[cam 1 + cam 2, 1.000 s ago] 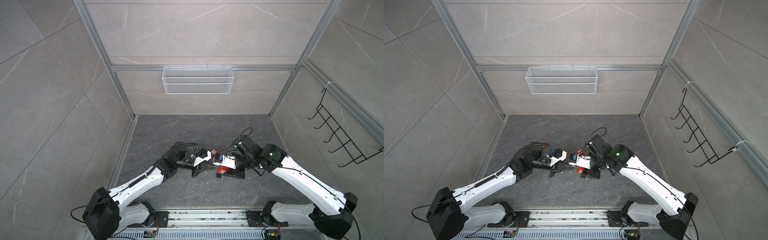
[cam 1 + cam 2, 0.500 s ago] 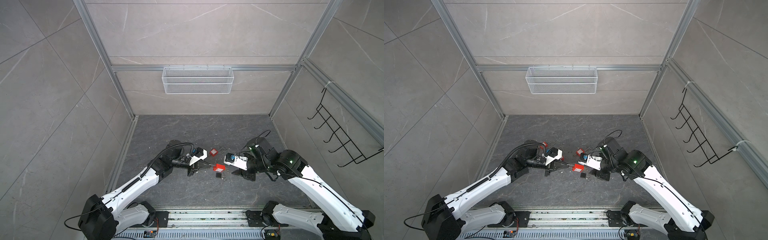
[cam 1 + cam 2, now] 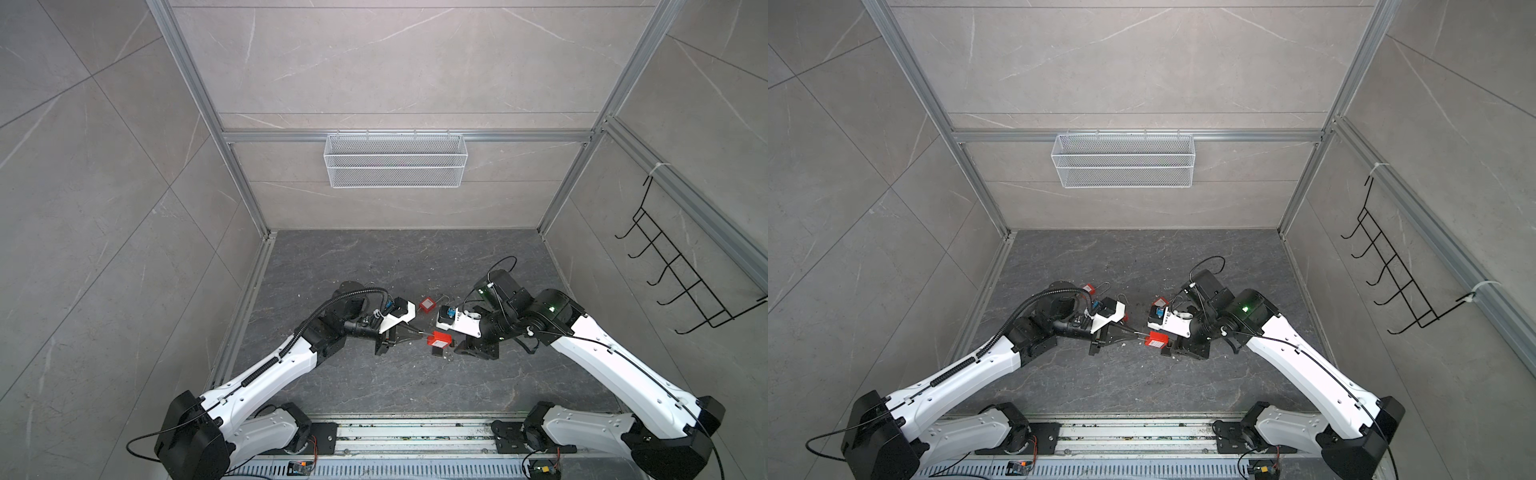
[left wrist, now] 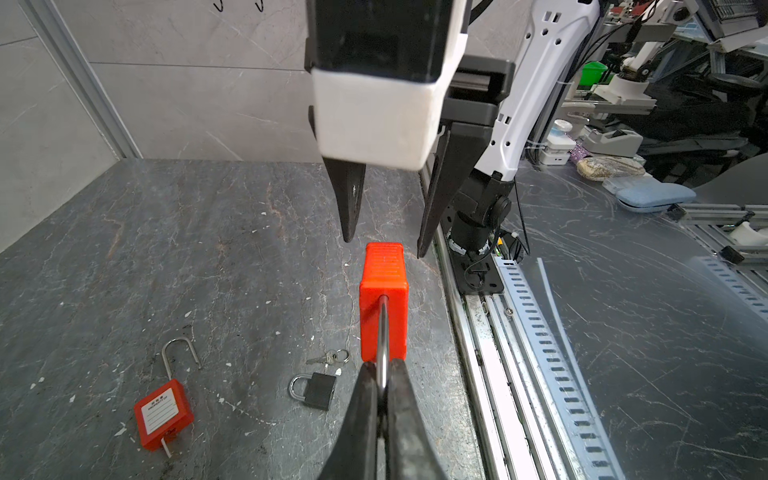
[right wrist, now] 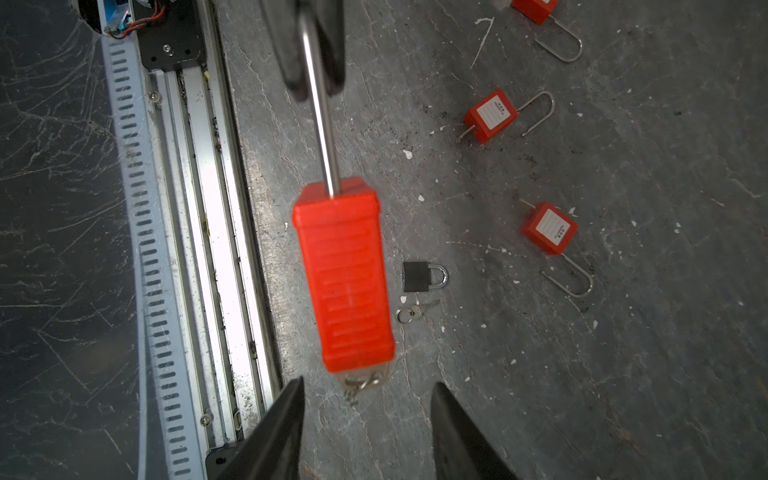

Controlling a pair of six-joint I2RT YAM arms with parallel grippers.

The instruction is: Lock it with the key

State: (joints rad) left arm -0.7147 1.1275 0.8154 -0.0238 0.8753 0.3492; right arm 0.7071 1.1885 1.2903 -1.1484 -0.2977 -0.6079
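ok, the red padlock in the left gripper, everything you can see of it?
The red padlock has a ribbed, plastic-looking body and a long metal shackle. The left gripper pinches the shackle, holding it level above the floor. A ringed key sticks out of its bottom end, between the open right gripper's jaws, untouched.

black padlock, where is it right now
The black padlock lies on the table near the middle of both top views, close to the red padlock that the left gripper holds by its shackle, a small key ring beside it.

The dark, scuffed desk (image 5: 623, 374) carries three loose red padlocks (image 5: 548, 227), a small black padlock (image 5: 417, 276) and ringed keys (image 5: 411, 311) beside it.
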